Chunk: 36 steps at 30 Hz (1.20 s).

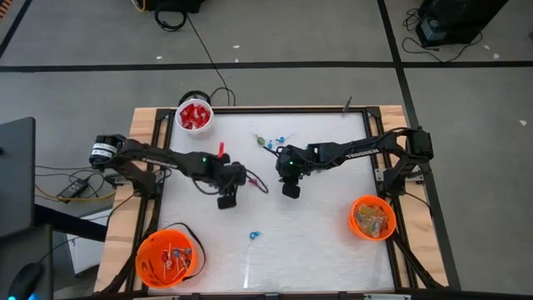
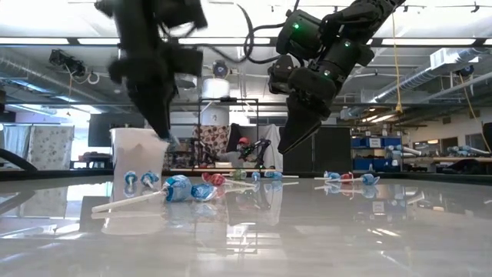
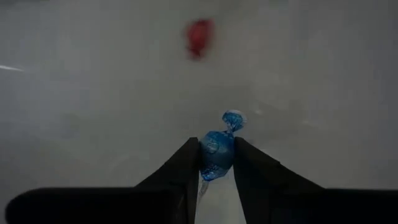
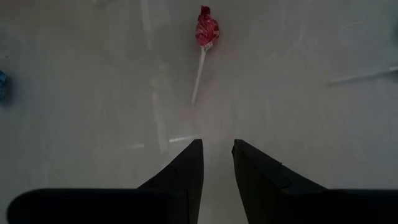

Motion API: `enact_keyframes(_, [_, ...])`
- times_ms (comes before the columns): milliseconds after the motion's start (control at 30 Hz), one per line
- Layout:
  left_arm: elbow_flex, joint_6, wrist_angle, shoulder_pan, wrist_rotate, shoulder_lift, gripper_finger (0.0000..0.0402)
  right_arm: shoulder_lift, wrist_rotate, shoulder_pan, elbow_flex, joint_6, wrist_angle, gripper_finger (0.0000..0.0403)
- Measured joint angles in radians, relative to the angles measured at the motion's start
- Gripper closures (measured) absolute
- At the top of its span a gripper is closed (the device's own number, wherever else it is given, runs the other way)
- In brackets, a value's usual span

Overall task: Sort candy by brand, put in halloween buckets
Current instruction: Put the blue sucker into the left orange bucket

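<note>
My left gripper [image 3: 216, 143] points down over the middle of the table [image 1: 226, 200] and is shut on a blue-wrapped lollipop [image 3: 216, 155]. My right gripper [image 4: 217, 143] hangs beside it [image 1: 290, 190], narrowly open and empty, with a red lollipop [image 4: 206, 28] lying flat on the table beyond its fingers. More lollipops [image 1: 268, 142] lie toward the far edge, and a blue one [image 1: 254, 236] lies nearer. The white pail [image 1: 194, 115] holds red packets. One orange bucket [image 1: 169, 258] holds lollipops; the other orange bucket [image 1: 371, 217] holds pale pieces. My left gripper pinches the blue lollipop's wrapped head [image 3: 214, 163] between its two fingers, coming from above and pointing down. The twisted wrapper end [image 3: 233, 119] sticks out past the fingertips. The low view shows the fingers well above the table, so the lollipop is lifted clear.
The white pail stands at the far left corner, one orange bucket at the near left corner, the other by the right edge. Both arms hang close together mid-table. A single red piece [image 1: 222, 150] lies just beyond the left arm. Black frame rails [image 1: 158, 158] border the table.
</note>
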Motion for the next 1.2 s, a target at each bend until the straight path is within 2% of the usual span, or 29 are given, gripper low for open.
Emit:
enact_keyframes(67, [0.048,-0.049,-0.072,-0.048,0.029,0.0,0.0309,0.0,0.011,0.0,0.0,-0.001,0.01,0.0302])
enact_keyframes(167, [0.111,-0.117,-0.159,-0.132,0.042,-0.001,0.0309,0.0,0.088,0.0,-0.001,-0.008,0.083,0.0302])
enact_keyframes(467, [0.265,-0.239,-0.399,-0.373,0.044,-0.076,0.0309,-0.001,0.156,0.023,-0.128,-0.071,0.52,0.0288])
enact_keyframes(533, [0.282,-0.313,-0.424,-0.419,0.049,-0.11,0.0309,-0.001,0.155,0.026,-0.148,-0.067,0.533,0.0283])
enact_keyframes(633, [0.305,-0.44,-0.433,-0.474,0.116,-0.144,0.0309,0.019,0.156,0.035,-0.158,-0.041,0.584,0.0277])
enact_keyframes(733, [0.333,-0.562,-0.453,-0.531,0.189,-0.16,0.0309,0.094,0.158,0.048,-0.151,-0.026,0.66,0.0272])
enact_keyframes(933, [0.357,-0.77,-0.474,-0.643,0.345,-0.16,0.0309,0.232,0.159,0.061,-0.088,-0.006,0.676,0.0268])
enact_keyframes(1067, [0.32,-0.865,-0.468,-0.711,0.299,-0.161,0.0309,0.274,0.162,0.058,-0.061,-0.006,0.665,0.0268])
enact_keyframes(1200, [0.258,-0.931,-0.462,-0.727,0.312,-0.159,0.0303,0.279,0.159,0.053,-0.052,-0.006,0.66,0.0268])
